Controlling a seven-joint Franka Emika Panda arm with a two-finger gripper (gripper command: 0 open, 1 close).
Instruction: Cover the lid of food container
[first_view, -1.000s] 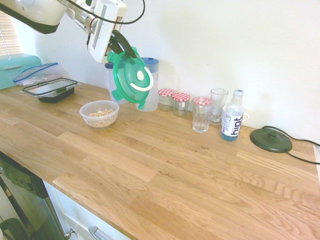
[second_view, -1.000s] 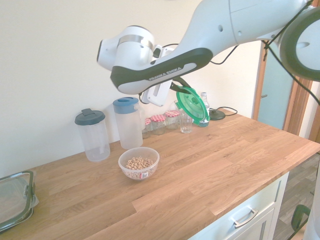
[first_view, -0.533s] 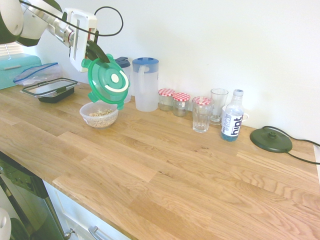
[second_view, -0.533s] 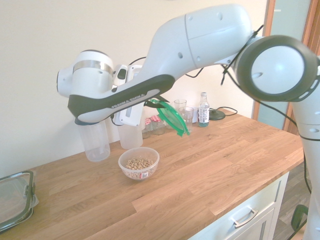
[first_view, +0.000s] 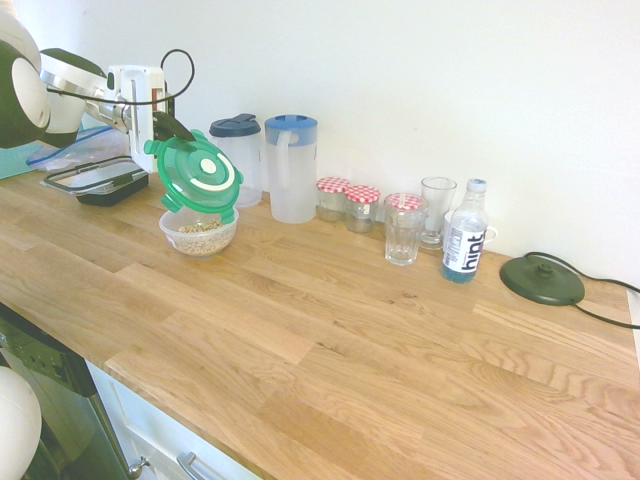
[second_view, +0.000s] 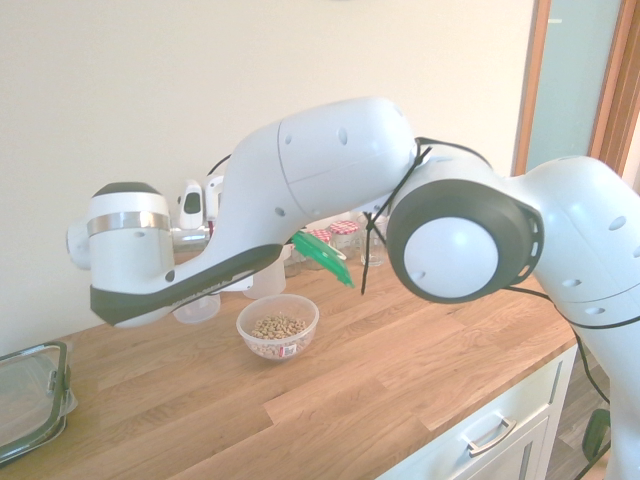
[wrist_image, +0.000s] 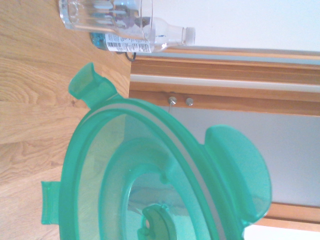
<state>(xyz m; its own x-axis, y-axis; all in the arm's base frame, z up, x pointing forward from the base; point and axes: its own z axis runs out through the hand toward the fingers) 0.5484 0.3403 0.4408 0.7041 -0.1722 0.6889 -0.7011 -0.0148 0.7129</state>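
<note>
- First exterior view: gripper (first_view: 168, 127) clamps green lid (first_view: 196, 178) by its 11 o'clock edge, tilted above grain bowl (first_view: 199, 230).
- Risk: tilted lid may seat crooked.

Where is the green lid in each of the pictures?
First exterior view: the lid is at left, tilted above the food container.
Second exterior view: only its green edge shows, behind the arm, above the food container.
Wrist view: it fills the lower middle.
Shared landmark: water bottle.
</note>
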